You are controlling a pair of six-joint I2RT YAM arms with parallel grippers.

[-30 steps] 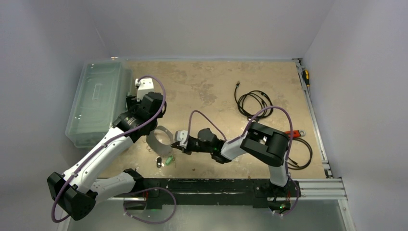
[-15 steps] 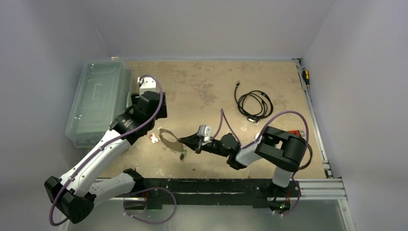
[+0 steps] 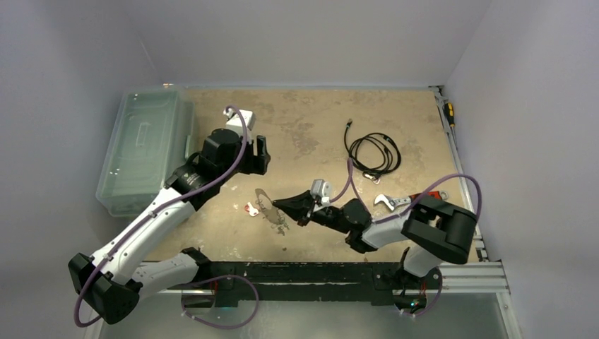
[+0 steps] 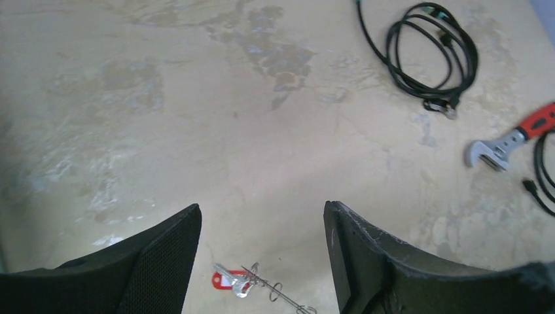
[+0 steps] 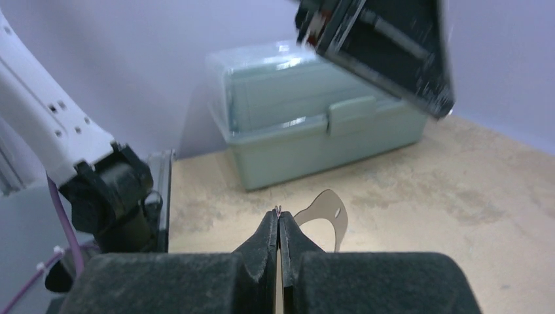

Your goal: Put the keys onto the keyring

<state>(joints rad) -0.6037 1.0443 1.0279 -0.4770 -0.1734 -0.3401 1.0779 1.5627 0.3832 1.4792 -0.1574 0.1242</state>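
Looking down from above, the left fingers (image 3: 260, 164) are standing wide apart over the tabletop (image 3: 311, 120), gripping nothing, while the right fingers (image 3: 277, 205) are reaching leftward, pressed shut on the edge of the keyring (image 3: 263, 201), which is held tilted in the air above the front half of the tabletop. A red key (image 3: 251, 210) is hanging at the left side of the keyring, and more keys (image 3: 281, 227) are clustering just below the right fingers; whether they are hanging from the keyring is too small to tell. A black cable (image 3: 374, 152) is lying coiled farther back on the right, a wrench (image 3: 387, 203) is resting beside the right arm, and a pale green box (image 3: 141, 148) is sitting at the left edge. In the left wrist view, the left fingers (image 4: 163, 255) are spreading wide with only bare tabletop (image 4: 196, 98) between them; the red key (image 4: 226, 280) is showing low in the gap, the cable (image 4: 425, 52) and the wrench (image 4: 507, 144) lying well beyond. In the right wrist view, the right fingers (image 5: 279, 219) are closing tightly together, pinching something thin at their tips, with the pale keyring (image 5: 325, 208) jutting out just past them and the box (image 5: 314, 111) standing behind.
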